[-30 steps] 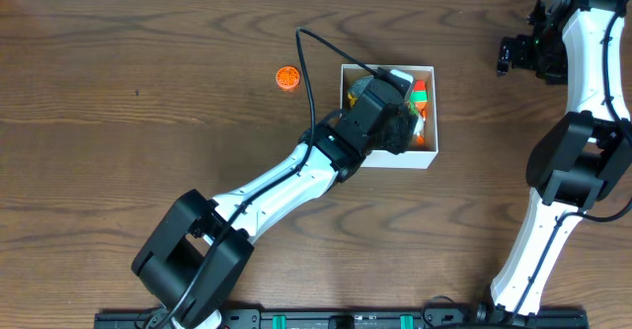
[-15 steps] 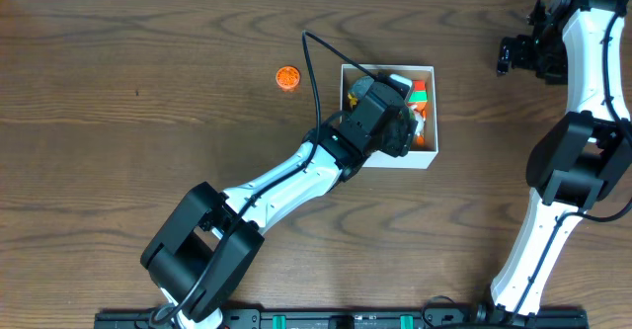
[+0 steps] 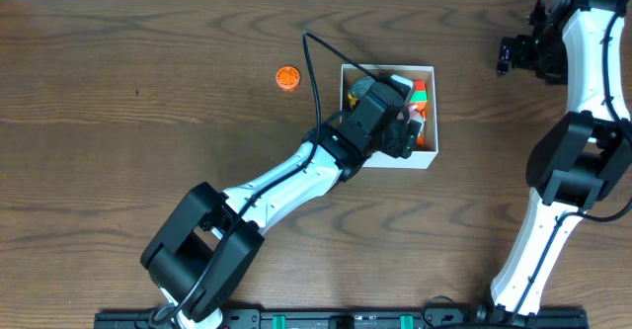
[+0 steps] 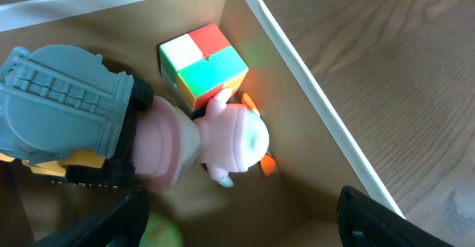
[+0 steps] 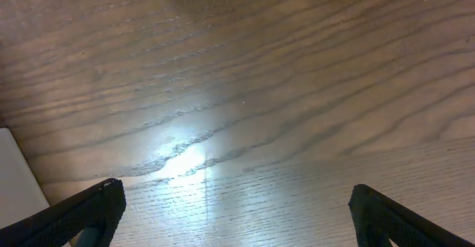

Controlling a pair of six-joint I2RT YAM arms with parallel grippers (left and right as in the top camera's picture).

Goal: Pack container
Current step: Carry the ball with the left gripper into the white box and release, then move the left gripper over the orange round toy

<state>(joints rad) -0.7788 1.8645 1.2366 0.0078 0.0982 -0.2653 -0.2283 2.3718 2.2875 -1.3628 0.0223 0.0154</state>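
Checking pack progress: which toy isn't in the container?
The small orange round piece, alone on the table left of the container; the colour cube and pink figure lie inside.

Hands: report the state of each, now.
Left hand: open, holding nothing, over the container.
Right hand: open, empty.

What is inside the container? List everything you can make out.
In the container: a colour cube, a pink toy figure, a grey-blue toy and a small orange piece. Anything beneath them, or under the left hand overhead, is hidden.
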